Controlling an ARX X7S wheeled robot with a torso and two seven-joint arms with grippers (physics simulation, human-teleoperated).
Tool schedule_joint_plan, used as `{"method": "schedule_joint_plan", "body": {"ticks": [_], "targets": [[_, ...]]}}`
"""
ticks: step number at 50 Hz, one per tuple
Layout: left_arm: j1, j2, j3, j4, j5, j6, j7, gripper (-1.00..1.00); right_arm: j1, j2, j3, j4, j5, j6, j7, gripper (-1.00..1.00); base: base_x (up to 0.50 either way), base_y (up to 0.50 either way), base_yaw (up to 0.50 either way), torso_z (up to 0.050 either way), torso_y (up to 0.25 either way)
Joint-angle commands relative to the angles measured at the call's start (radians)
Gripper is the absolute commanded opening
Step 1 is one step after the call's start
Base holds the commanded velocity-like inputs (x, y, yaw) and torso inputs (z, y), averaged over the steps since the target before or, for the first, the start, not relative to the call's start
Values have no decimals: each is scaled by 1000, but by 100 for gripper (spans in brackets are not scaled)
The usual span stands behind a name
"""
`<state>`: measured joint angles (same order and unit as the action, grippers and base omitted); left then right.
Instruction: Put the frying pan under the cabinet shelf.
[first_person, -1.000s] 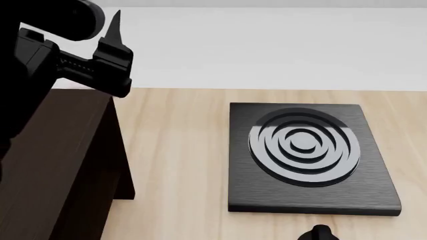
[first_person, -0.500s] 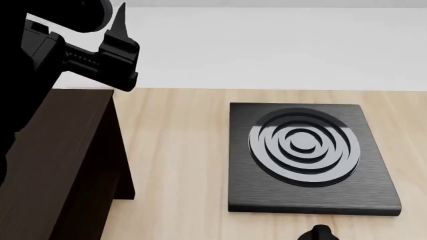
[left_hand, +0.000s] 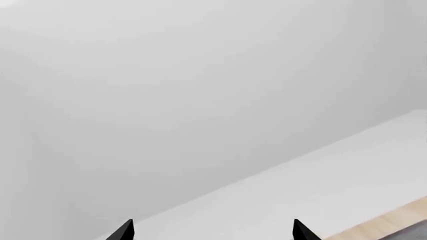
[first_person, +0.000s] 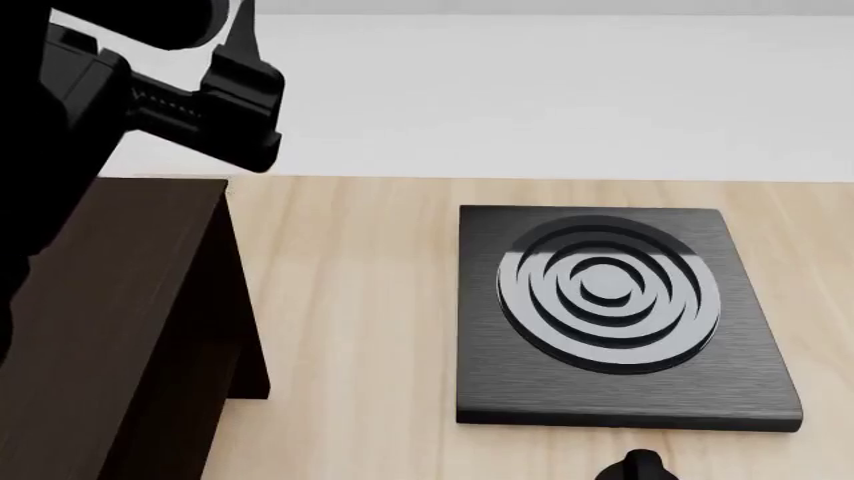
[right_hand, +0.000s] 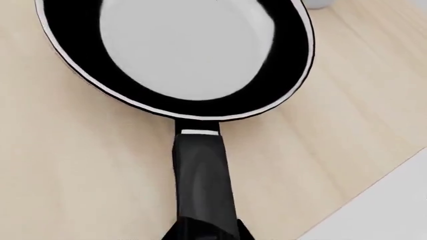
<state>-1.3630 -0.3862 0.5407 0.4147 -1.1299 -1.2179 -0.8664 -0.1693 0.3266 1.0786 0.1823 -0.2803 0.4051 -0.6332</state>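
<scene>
The right gripper (right_hand: 203, 232) is clamping the frying pan (right_hand: 177, 55) by its handle, the pan sitting over the tabletop (right_hand: 60, 165). The left gripper (left_hand: 212, 231) is hanging wide apart, empty. The cabinet shelf (first_person: 114, 330) is waiting; placement looks not yet done.

**Arm/gripper pose**

Left arm (first_person: 80, 110) raised high at the head view's upper left. Left gripper (left_hand: 212, 231) pointing up and away, fingertips (left_hand: 125, 230) spread apart, nothing between them. Right gripper (right_hand: 205, 231) clamped on the frying pan's handle (right_hand: 202, 175).
</scene>
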Motion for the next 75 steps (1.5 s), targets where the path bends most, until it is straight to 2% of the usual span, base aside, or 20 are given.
{"method": "schedule_joint_plan", "body": {"ticks": [1, 8, 16, 20, 30, 45, 66, 75], "targets": [[-14, -1, -9, 9, -18, -5, -13, 100, -2, -27, 10, -46, -48, 25, 2, -100, 0, 0, 0, 0, 0], [-32, -8, -41, 28, -66, -27, -45, 100, -11, -43, 21, -148, -49, 72, -24, -100, 0, 0, 0, 0, 0], [-68, -18, -82, 50, -142, -66, -102, 100, -14, -62, 37, -388, -49, 181, -92, -100, 0, 0, 0, 0, 0], [-82, -21, -96, 55, -169, -76, -121, 100, -15, -54, 40, -523, -57, 253, -135, -100, 0, 0, 0, 0, 0], [-107, -39, -129, 67, -233, -95, -160, 100, -11, -20, 50, -679, -76, 374, -193, -100, 0, 0, 0, 0, 0], [-131, -71, -154, 82, -293, -104, -195, 100, 2, 57, 7, -875, -119, 542, -268, -100, 0, 0, 0, 0, 0], [-103, -113, -158, 91, -265, -64, -157, 100, -2, 166, -116, -1119, -200, 730, -349, -100, 0, 0, 0, 1, 1], [-96, -130, -168, 98, -276, -54, -159, 100, 4, 266, -165, -1224, -261, 863, -416, -100, 0, 0, 0, 0, 1]]}}
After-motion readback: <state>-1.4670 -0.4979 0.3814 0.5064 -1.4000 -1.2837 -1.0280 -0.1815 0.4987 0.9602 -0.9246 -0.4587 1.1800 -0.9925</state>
